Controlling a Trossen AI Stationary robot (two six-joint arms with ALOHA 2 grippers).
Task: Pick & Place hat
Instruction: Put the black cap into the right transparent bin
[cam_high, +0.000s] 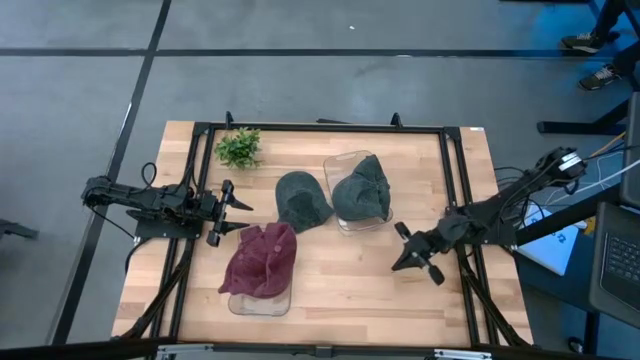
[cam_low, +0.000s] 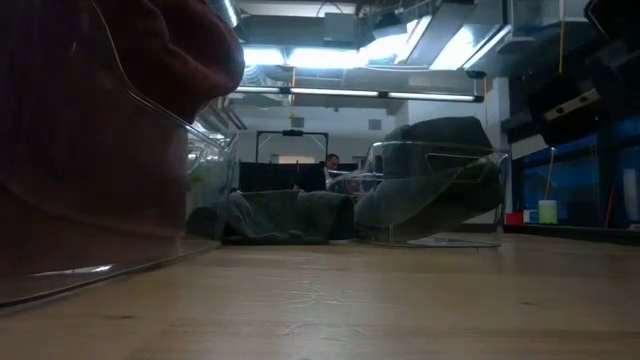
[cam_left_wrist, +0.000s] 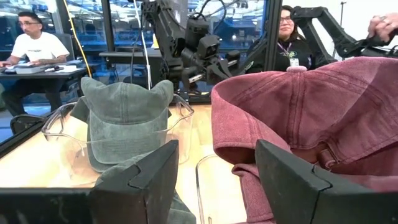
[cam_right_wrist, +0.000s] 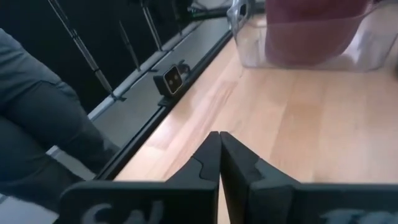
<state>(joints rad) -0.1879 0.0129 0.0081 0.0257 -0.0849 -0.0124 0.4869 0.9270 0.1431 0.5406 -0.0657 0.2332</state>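
Red hat (cam_high: 262, 258): draped over clear bin (cam_high: 258, 300) (apparently placed).
Left gripper (cam_high: 228, 212): fingers apart, empty, just beside it.
Right gripper (cam_high: 405, 250): closed, moving.

In the low view, the red hat (cam_low: 110, 110) and its clear bin (cam_low: 150, 255) are cut off by the left and top edges, so only part of each is seen. Only the right gripper is partly shown there. The loose green hat (cam_low: 280, 218) is blurred in that view, and its shape can hardly be made out. In the right wrist view, the red hat's crown is cropped by the top edge (only its lower part shows through the bin wall). What the small green plant (cam_high: 239, 147) is made of cannot be told; it is perhaps artificial.
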